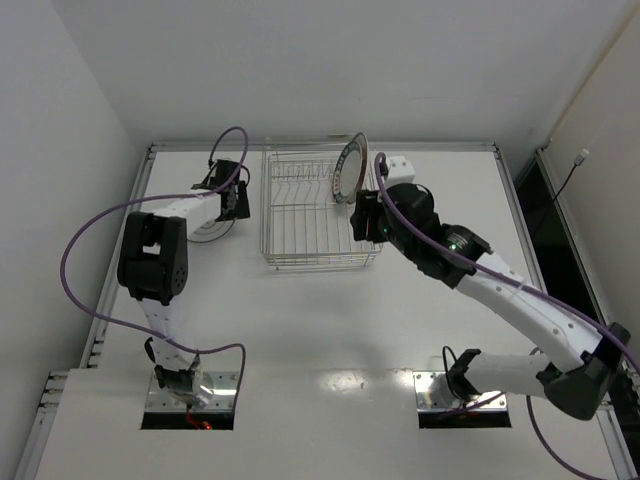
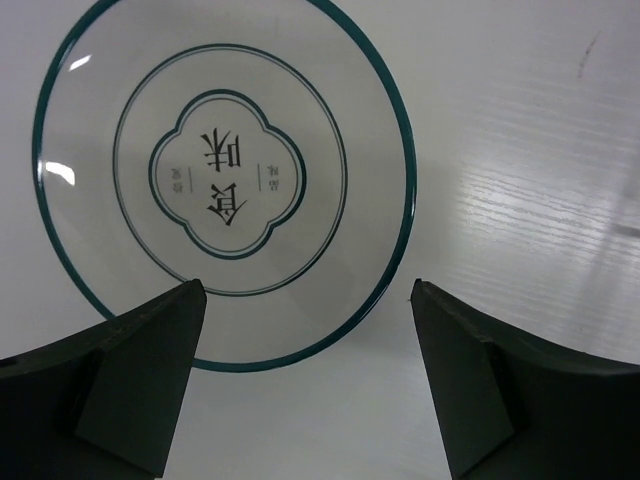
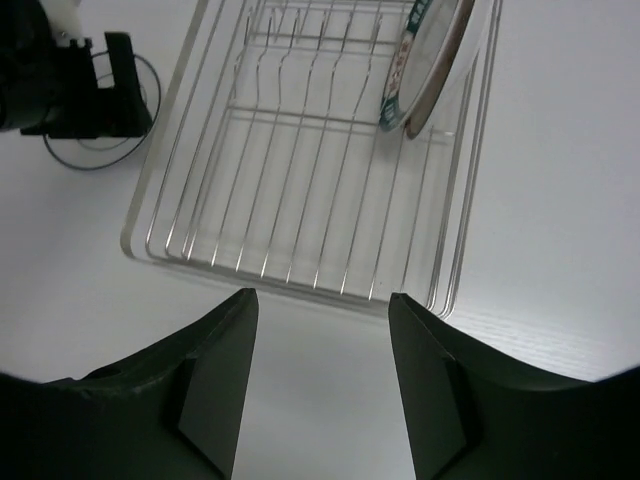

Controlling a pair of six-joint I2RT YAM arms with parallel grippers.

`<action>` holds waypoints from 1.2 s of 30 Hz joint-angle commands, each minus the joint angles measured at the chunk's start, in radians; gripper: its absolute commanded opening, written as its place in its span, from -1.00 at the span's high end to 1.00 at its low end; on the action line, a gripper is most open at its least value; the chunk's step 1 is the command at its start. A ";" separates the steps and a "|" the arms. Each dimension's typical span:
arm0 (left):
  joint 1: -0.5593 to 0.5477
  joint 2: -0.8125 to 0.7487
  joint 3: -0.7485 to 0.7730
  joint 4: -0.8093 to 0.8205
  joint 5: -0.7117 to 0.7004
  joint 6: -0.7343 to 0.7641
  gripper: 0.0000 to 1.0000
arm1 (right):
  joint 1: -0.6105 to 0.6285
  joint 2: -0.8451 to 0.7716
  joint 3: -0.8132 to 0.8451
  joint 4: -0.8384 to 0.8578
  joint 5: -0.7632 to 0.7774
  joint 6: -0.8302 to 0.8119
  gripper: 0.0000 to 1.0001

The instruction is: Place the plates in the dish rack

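Two plates are loaded. The patterned plate [image 3: 430, 60] stands on edge among the tines at the far right end of the rack [image 1: 320, 264], leaning a little. The step in hand is judged to be the pickup of the ringed plate [image 2: 225, 180]. This plate lies flat on the table [image 1: 330, 330] just left of the rack and apart from it. The left gripper [image 2: 305, 330] hangs over the plate's near rim with jaws spread wide and nothing clamped. In the left wrist view the rim passes between the two fingers [image 2: 140, 380]; whether either finger touches it cannot be told. The right gripper [image 3: 322, 320] hovers over the table just beside the rack's near right corner. Its jaws are parted and empty, and it is clear of the patterned plate. A third plate shows in the rack, close behind the patterned plate. The next move calls for the left gripper to get one finger under the rim and the other over it, then close. A flat plate on a smooth table offers little purchase and may slide. Once lifted, the plate must be turned on edge and lowered into a free slot, clear of the patterned plate.
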State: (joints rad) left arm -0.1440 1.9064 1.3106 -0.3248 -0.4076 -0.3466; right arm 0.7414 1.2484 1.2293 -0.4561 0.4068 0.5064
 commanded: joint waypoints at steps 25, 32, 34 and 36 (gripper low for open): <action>-0.065 0.237 0.151 -0.111 -0.141 0.070 1.00 | 0.072 -0.322 -0.482 -0.019 -0.080 0.254 -0.04; -0.074 0.022 0.096 -0.074 -0.214 0.028 1.00 | 0.072 -0.300 -0.482 -0.019 -0.089 0.264 -0.04; -0.083 -0.038 0.096 -0.065 -0.223 0.018 1.00 | 0.072 -0.300 -0.493 -0.019 -0.089 0.274 -0.06; -0.094 -0.125 0.087 -0.056 -0.250 0.018 1.00 | 0.072 -0.309 -0.502 -0.019 -0.089 0.274 -0.06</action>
State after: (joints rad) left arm -0.2180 1.9537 1.3922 -0.4187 -0.6201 -0.2855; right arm 0.8078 0.9497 0.7376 -0.5022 0.3260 0.7605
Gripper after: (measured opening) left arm 0.062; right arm 0.532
